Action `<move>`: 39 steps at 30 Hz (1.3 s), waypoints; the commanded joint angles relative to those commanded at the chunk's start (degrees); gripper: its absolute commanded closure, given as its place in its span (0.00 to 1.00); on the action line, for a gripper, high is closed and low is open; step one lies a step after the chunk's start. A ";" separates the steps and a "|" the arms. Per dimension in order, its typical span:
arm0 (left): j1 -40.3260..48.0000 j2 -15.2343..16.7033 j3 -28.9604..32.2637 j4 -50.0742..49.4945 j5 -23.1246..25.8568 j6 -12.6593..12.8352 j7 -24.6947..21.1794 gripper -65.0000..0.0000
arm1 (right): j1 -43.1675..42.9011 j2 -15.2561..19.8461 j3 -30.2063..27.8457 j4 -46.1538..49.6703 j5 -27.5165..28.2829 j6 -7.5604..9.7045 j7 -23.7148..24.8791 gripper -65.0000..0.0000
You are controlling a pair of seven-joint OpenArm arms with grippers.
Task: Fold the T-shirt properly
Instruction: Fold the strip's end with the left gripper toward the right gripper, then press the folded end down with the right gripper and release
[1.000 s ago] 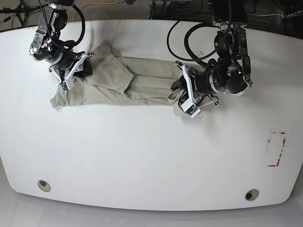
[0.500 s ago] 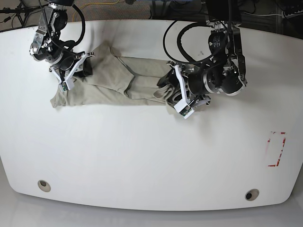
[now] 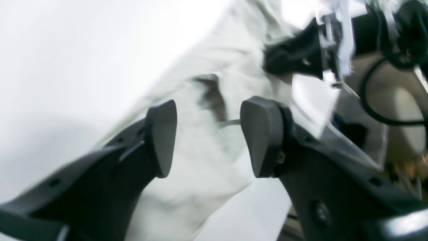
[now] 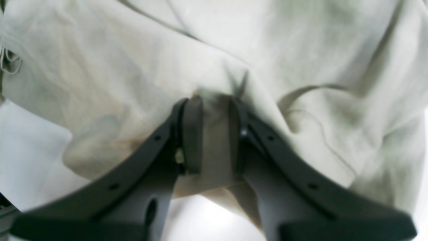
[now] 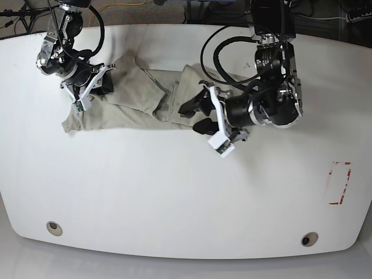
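Table: a pale white table under the T-shirt, with a broken red outline on it, well apart from the shirt on the side away from the arm bases.
Left hand: the left gripper is spread wide, holding nothing, just over the T-shirt's folded part.
Right hand: the right gripper is down at the other end of the T-shirt; cloth shows between its fingers, but from here I can't tell whether it's pinched or merely lying there.
T-shirt: the T-shirt lies in a long, creased strip across the table, beneath both hands, with a loose flap at its middle and a bunched end by the right hand.
Step in hand: looks to me like one end is being folded inward, the left hand having just let its cloth go; a guess from those open fingers above the fold.
Next move: I'd lift the left hand clear without dragging the fold, then straighten the edges and bring the right end over. The bunched cloth could easily spoil that fold.
Brands and writing: none I can read on the shirt or table; the red outline spells nothing legible.
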 joint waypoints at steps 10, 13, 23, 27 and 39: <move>-0.97 -5.54 -2.20 0.00 11.78 0.00 -1.54 0.57 | -0.44 -0.09 0.00 7.30 0.09 0.00 -0.26 0.80; -0.79 -5.89 -2.20 -0.53 17.32 0.00 -4.18 0.65 | 0.00 -0.09 0.00 9.93 0.09 0.00 -2.73 0.80; 2.02 -9.32 -2.64 -5.71 33.05 -0.44 -15.52 0.58 | 1.49 -2.90 0.00 16.53 4.13 0.00 -8.53 0.74; 4.75 -12.57 -7.30 -6.24 33.32 -0.44 -20.09 0.62 | 1.49 -3.96 -1.85 16.53 7.91 -0.44 -8.53 0.54; 7.56 -18.81 -16.09 -8.88 28.22 -0.53 -21.14 0.62 | 9.76 -8.18 -15.12 12.31 0.35 -0.18 -8.18 0.32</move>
